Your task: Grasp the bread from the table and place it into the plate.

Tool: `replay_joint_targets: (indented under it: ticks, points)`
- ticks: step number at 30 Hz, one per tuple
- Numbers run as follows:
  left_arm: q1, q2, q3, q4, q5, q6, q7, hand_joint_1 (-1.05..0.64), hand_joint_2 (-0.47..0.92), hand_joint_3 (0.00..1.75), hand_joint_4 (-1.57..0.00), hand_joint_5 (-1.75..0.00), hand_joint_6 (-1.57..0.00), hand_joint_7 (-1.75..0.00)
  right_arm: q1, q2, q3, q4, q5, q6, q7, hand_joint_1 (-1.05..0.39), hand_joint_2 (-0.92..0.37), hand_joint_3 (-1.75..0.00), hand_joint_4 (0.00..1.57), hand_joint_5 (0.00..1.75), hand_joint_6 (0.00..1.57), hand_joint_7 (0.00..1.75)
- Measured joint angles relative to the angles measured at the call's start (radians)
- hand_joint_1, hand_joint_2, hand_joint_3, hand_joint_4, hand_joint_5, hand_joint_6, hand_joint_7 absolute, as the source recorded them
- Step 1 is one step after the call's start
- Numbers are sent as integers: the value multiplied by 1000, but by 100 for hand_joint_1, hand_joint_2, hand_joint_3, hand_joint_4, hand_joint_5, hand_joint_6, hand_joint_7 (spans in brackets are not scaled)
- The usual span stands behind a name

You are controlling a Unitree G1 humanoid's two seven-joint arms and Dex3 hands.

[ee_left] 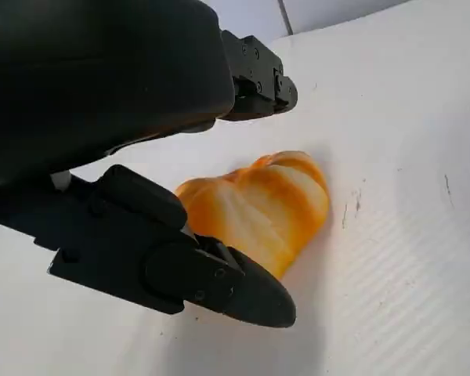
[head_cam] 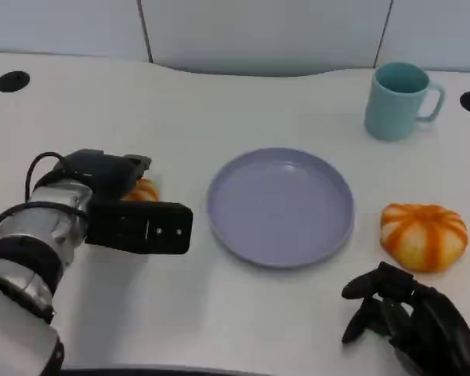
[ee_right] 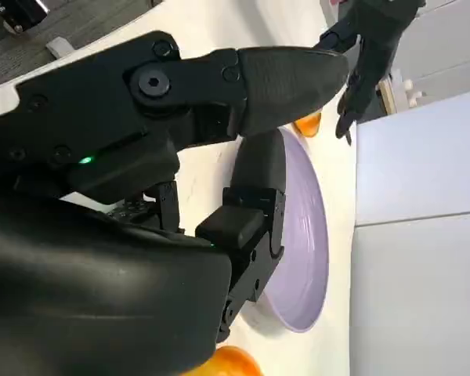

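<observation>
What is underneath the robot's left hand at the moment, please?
An orange-and-cream striped bread roll lies on the white table, between the left hand's fingers. Its near end is covered by the hand.

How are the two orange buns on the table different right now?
The left bun sits half hidden between the left hand's fingers; the right bun lies in the open, untouched, just beyond the right hand. They lie on opposite sides of the plate. Both are orange with pale stripes.
</observation>
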Motion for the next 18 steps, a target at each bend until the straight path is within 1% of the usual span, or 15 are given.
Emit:
replay_joint_targets:
  ticks: [6,11,18]
  points:
    - [-11,-18,-9,37,-10,44,-33,-80,84,0,0,-21,-10,-1,9,2,0,-2,8,-10,10,-41,-92,-36,62,151,65,107]
    - [-13,-31,-18,57,-11,73,-38,-79,84,0,0,-22,-11,-1,15,2,-1,-4,19,-13,18,-42,-92,-34,64,151,66,104]
    - [-13,-47,-22,68,-18,112,-59,-76,85,0,0,-13,-8,0,20,8,-4,7,35,-32,48,-43,-92,-33,63,148,68,102]
